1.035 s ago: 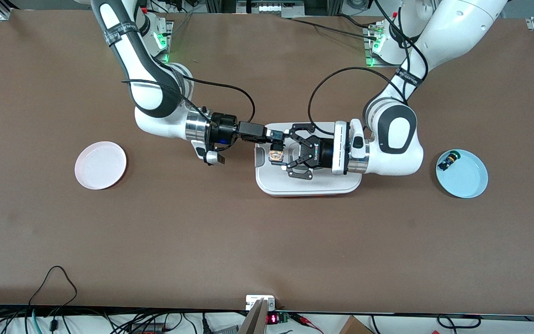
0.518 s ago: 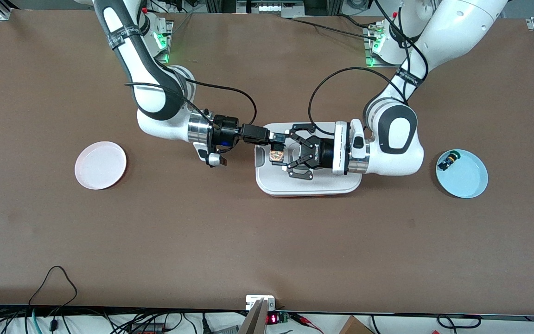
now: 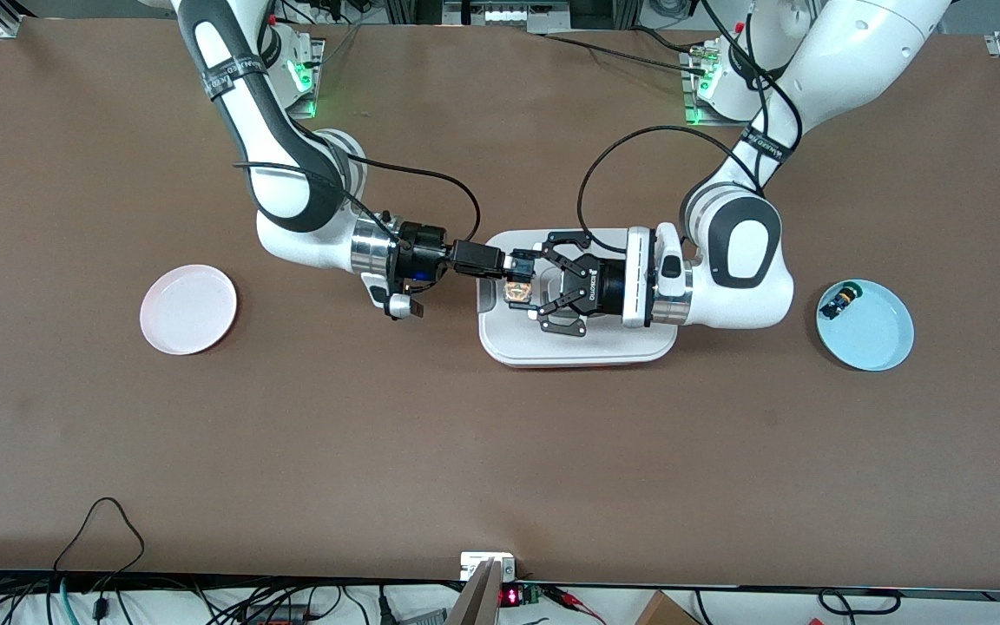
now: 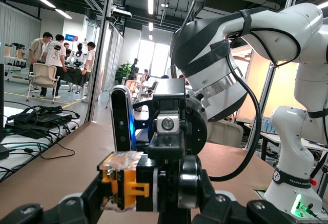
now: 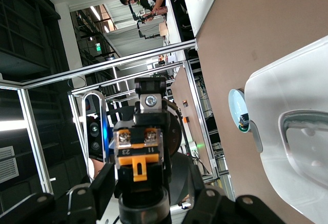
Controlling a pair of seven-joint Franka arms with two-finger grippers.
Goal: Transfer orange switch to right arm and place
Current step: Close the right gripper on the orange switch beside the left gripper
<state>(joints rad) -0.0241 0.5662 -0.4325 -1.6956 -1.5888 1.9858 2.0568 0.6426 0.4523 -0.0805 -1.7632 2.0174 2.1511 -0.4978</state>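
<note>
Front view, read from the left arm's end of the table: a pink plate (image 3: 188,309) is seen lying bare, well apart from the handover. The left gripper is held level over the edge of the white tray (image 3: 575,349) at mid-table, and the orange switch (image 3: 517,289) is seen in the air just at its tip, between the two grippers. The right gripper (image 3: 549,292) faces it over the same tray, its linkage fingers spread wide to either side of the switch; no contact with the part can be made out. The transfer step is judged nearly done, with the switch apparently carried by the left gripper, whose slim fingers seem closed on it, though the exact contact is hidden. In the left wrist view the switch (image 4: 124,181) is seen close up, terminals outward. A withdrawal toward the pink plate is called for next, with the grip kept firm. At the right arm's end a blue plate (image 3: 865,325) holds a green-capped switch (image 3: 838,301).
</note>
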